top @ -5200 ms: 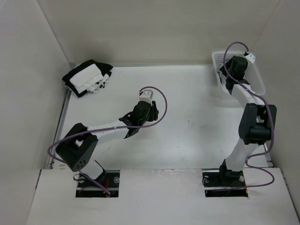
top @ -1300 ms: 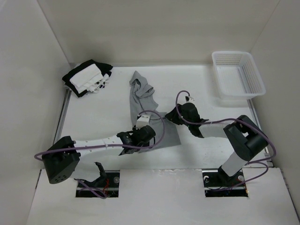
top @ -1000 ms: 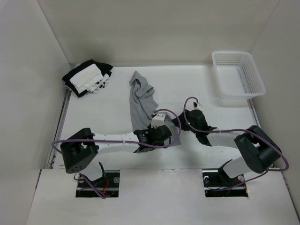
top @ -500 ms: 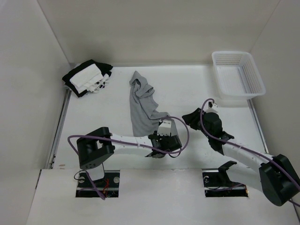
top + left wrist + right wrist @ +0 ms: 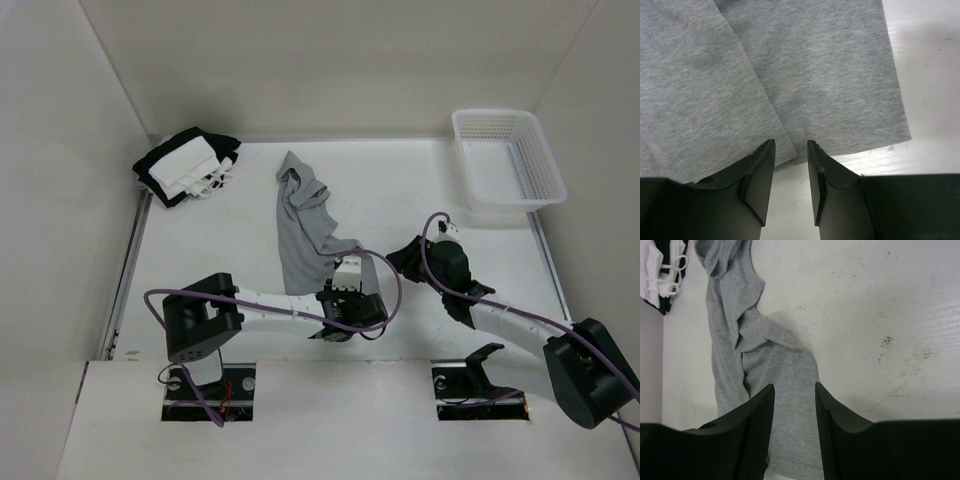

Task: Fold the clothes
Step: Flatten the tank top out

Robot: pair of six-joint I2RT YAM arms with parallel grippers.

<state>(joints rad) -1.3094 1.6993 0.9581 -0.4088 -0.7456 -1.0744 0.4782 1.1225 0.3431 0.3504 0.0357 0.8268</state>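
Grey knit garment (image 5: 303,222) lies on the white table (image 5: 440,200) as a rumpled strip running from 12 o'clock down toward 6, a little left of centre. Its far end is bunched; its near end is flatter, with a straight hem.

Left gripper (image 5: 790,147) sits at the near hem, at the 6 o'clock end. The jaws are part-way apart with nothing between them; whether they touch the cloth cannot be told.

Right gripper (image 5: 794,390) is at 3 o'clock of the garment's near end, clear of the cloth. Its jaws are well parted and hold nothing.

White mesh basket (image 5: 508,160) is in the far corner at 2 o'clock. Black-and-white fabric bundle (image 5: 186,166) is at 10 o'clock, well apart from the garment.
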